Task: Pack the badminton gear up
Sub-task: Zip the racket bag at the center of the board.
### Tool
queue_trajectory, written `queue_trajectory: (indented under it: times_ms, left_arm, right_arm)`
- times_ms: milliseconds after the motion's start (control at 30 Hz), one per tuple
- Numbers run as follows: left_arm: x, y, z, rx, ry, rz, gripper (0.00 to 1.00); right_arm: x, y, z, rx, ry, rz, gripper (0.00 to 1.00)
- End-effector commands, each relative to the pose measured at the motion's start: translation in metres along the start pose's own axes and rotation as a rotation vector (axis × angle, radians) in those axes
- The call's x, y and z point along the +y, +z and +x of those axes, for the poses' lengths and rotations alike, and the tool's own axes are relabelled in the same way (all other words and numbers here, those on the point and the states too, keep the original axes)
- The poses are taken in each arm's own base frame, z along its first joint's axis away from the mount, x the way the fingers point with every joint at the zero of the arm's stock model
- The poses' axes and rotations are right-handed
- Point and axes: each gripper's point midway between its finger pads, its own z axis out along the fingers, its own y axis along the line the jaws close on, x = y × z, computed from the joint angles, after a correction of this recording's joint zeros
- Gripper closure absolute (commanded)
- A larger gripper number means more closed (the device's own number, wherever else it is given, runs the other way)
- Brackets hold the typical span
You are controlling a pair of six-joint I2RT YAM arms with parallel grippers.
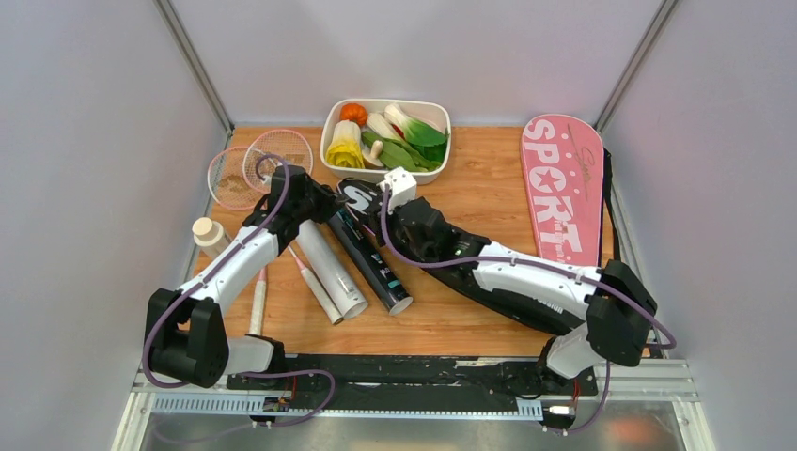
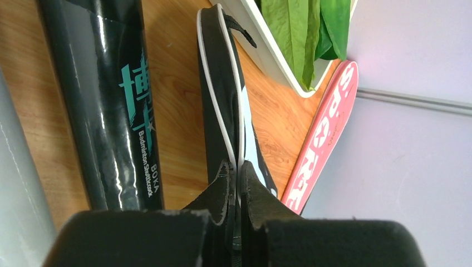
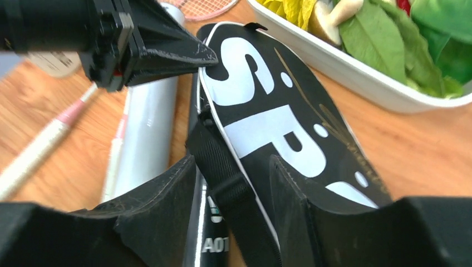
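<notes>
Left arm [image 1: 230, 268] and right arm [image 1: 526, 277] wear white shells between black joints, a lilac cable [image 1: 148, 349] running behind each wrist; black wedge fingers [image 3: 161, 217], edges scuffed pale

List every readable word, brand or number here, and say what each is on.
"SPORT": pink cover.
"SP", rest hidden: black cover.
"BOKA Badminton Shuttlecock": black tube.
"A01", cut off: the same tube, right wrist view.
Teal Chinese characters on the tube: not clear enough to read.
Script on the pink cover: too small to read.
</notes>
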Motion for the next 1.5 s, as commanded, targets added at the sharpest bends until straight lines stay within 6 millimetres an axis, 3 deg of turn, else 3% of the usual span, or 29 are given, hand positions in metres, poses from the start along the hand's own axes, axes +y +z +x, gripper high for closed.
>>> queue_trajectory:
  times_ms: [0,200,400,633,833,933,1033,1133,1467]
  left_arm:
    - [-0.03,-0.01,0.0,0.008,-0.107,0.061,1.0]
    - [-0.039,-0.016,-0.001,0.022,-0.193,0.052,1.0]
    - [-0.041,-0.025,-0.008,-0.011,-0.242,0.029,1.0]
    - [-0.04,-0.031,-0.013,-0.042,-0.318,0.012,1.0]
    - [-0.041,-0.029,-0.013,-0.038,-0.348,0.005,1.0]
    - [-0.041,-0.029,-0.012,-0.034,-0.362,0.005,1.0]
    - [-0.041,-0.03,-0.012,-0.033,-0.366,0.002,1.0]
    - [-0.039,-0.031,-0.012,-0.037,-0.377,-0.004,1.0]
    - [-0.032,-0.039,-0.008,-0.029,-0.44,-0.049,1.0]
  right_arm:
    - [0.008,-0.02,-0.027,-0.065,0.383,0.021,0.47]
    - [0.018,-0.024,-0.011,-0.086,0.495,0.038,0.48]
    - [0.025,-0.02,0.017,-0.096,0.481,0.0,0.49]
    - [0.059,-0.03,0.003,-0.2,0.454,-0.057,0.52]
    - [0.056,-0.023,0.025,-0.219,0.402,0.116,0.36]
    - [0.063,-0.014,0.038,-0.202,0.378,0.102,0.39]
    - [0.079,-0.007,0.036,-0.213,0.388,0.026,0.49]
    - [0.087,0.004,0.032,-0.222,0.413,0.026,0.5]
    - [0.063,0.027,0.015,-0.286,0.497,0.172,0.29]
